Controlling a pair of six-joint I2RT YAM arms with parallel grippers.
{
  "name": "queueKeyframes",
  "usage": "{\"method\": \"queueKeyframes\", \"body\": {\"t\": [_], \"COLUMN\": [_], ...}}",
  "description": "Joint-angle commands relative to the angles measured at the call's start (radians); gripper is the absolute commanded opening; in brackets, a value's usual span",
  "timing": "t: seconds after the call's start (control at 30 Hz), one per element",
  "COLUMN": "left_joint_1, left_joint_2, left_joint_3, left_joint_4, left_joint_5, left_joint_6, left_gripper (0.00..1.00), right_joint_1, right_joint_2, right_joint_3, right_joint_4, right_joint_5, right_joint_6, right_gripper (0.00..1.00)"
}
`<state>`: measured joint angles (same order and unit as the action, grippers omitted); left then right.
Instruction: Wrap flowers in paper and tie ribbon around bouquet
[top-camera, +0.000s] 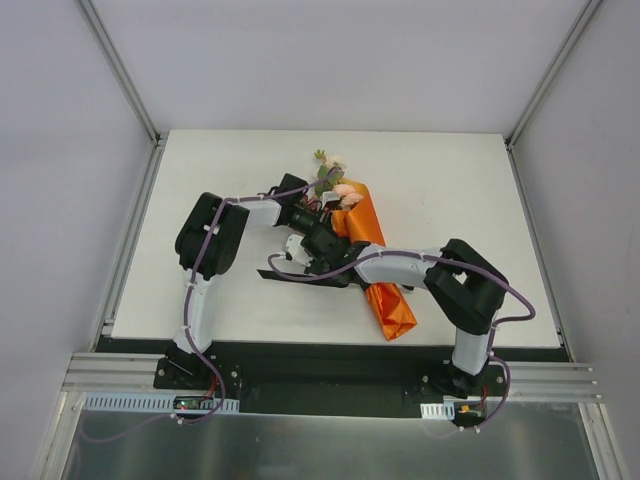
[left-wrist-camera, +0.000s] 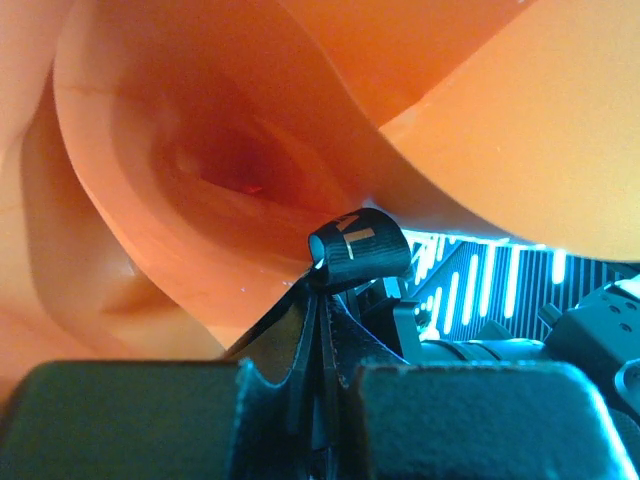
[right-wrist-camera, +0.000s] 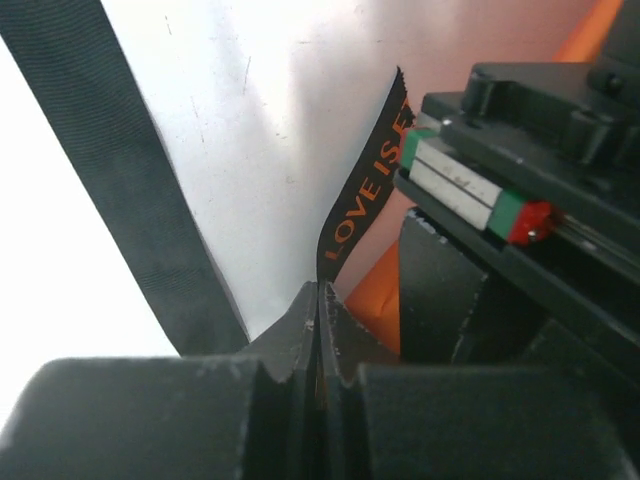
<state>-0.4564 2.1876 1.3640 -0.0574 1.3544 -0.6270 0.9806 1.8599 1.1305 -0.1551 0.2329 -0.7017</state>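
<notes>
The bouquet lies on the table as an orange paper (top-camera: 378, 262) cone, with the pink flowers (top-camera: 337, 184) and green leaves at its far, wide end. In the left wrist view the paper (left-wrist-camera: 200, 130) fills the frame. My left gripper (left-wrist-camera: 320, 288) is shut on the black ribbon (left-wrist-camera: 358, 248), which curls into a small loop just beyond the tips. My right gripper (right-wrist-camera: 320, 290) is shut on a ribbon (right-wrist-camera: 366, 188) end with orange lettering. From above, the left gripper (top-camera: 312, 212) and right gripper (top-camera: 306, 250) sit close together at the cone's left side.
A second black ribbon strip (right-wrist-camera: 110, 170) crosses the white table on the left of the right wrist view, and a ribbon length (top-camera: 285, 274) lies flat left of the cone. The left gripper's body (right-wrist-camera: 520, 190) stands close on the right. Aluminium frame posts (top-camera: 120, 75) flank the table.
</notes>
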Motion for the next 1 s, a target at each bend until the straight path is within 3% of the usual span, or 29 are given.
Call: {"method": "queueKeyframes", "body": {"t": [0.0,0.2,0.53,0.7,0.97], "left_joint_1": [-0.004,-0.005,-0.080,-0.162,-0.200], "left_joint_2": [-0.083,-0.117,-0.178,-0.209,-0.207], "left_joint_3": [-0.012,-0.034,-0.040,-0.023,0.013], "left_joint_4": [-0.013,-0.016,-0.015,-0.015,-0.015], "left_joint_5": [0.063,0.055,-0.001,-0.050,-0.148], "left_joint_6": [0.035,0.041,0.027,0.012,-0.016], "left_gripper": [0.00,0.00,0.00,0.00,0.00], "right_joint_1": [-0.005,-0.005,-0.008,-0.010,-0.019], "right_joint_2": [-0.088,-0.197,-0.441,-0.571,-0.806], "right_joint_3": [-0.035,-0.092,-0.228,-0.316,-0.432], "right_joint_4": [0.086,0.101,0.140,0.175,0.114], "right_joint_5": [0.006,-0.089,-0.392,-0.467,-0.555], "right_joint_6": [-0.009,0.048,0.278,0.378,0.543], "right_gripper": [0.01,0.01,0.01,0.01,0.01]}}
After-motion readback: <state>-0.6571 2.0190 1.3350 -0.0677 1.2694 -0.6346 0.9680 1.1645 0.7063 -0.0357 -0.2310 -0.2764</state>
